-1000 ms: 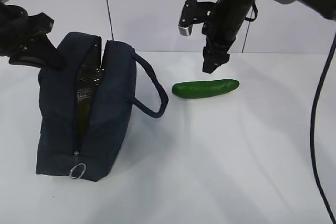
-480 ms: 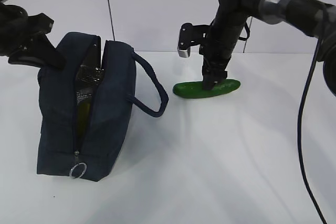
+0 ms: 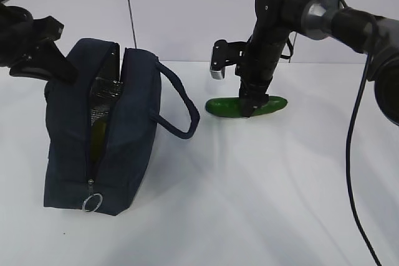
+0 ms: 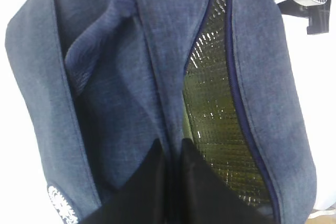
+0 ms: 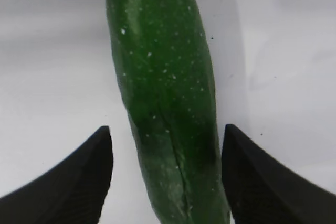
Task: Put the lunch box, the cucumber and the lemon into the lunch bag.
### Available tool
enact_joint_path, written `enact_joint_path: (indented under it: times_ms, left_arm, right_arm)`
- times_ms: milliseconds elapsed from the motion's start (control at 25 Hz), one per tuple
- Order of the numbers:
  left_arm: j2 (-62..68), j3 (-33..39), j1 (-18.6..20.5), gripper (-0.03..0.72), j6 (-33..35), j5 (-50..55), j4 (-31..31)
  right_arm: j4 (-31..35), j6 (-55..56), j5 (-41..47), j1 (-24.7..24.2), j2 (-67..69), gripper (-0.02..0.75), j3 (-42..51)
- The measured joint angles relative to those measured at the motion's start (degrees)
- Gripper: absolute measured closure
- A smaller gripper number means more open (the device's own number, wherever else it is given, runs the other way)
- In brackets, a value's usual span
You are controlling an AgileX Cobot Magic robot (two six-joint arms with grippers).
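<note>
The navy lunch bag (image 3: 131,129) lies on the white table at the left, its zipper open and silvery lining (image 4: 210,103) showing. My left gripper (image 3: 65,74) is shut on the bag's fabric edge (image 4: 172,148) beside the opening. The dark green cucumber (image 3: 227,106) lies to the right of the bag. My right gripper (image 3: 251,106) is down over it, open, one finger on each side of the cucumber (image 5: 163,77), the gripper's tips (image 5: 167,128) level with its body. The lunch box and the lemon are hidden; only a greenish-yellow glint shows inside the opening.
A loop handle (image 3: 182,113) sticks out from the bag toward the cucumber. The metal ring pull (image 3: 92,203) hangs at the bag's near end. A black cable (image 3: 355,154) drops along the right side. A white wall stands behind the table.
My right gripper has come down from above the cucumber and now straddles it, still open. The cucumber, the bag and my left gripper have stayed put.
</note>
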Motion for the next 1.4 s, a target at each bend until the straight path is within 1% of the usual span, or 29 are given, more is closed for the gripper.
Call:
enact_joint_path:
  times_ms: [560, 640, 800, 840, 1080, 1240, 1400]
  left_arm:
    - [0.0, 0.0, 0.0, 0.68, 0.0, 0.0, 0.0]
    - [0.0, 0.0, 0.0, 0.68, 0.0, 0.0, 0.0]
    - [0.0, 0.0, 0.0, 0.68, 0.0, 0.0, 0.0]
    - [0.0, 0.0, 0.0, 0.68, 0.0, 0.0, 0.0]
    - [0.0, 0.0, 0.0, 0.68, 0.0, 0.0, 0.1]
    - [0.0, 0.0, 0.0, 0.68, 0.0, 0.0, 0.1]
    - [0.0, 0.0, 0.0, 0.68, 0.0, 0.0, 0.1]
  right_arm:
    - [2.2, 0.0, -0.1, 0.0, 0.8, 0.231, 0.0]
    - [2.2, 0.0, -0.1, 0.0, 0.8, 0.253, 0.0]
    - [2.2, 0.0, -0.1, 0.0, 0.8, 0.34, 0.0]
    - [2.2, 0.0, -0.1, 0.0, 0.8, 0.351, 0.0]
    - [2.3, 0.6, -0.3, 0.0, 0.8, 0.36, 0.0]
    - [2.4, 3.4, -0.3, 0.0, 0.8, 0.36, 0.0]
    - [2.3, 11.5, -0.3, 0.0, 0.0, 0.361, 0.0]
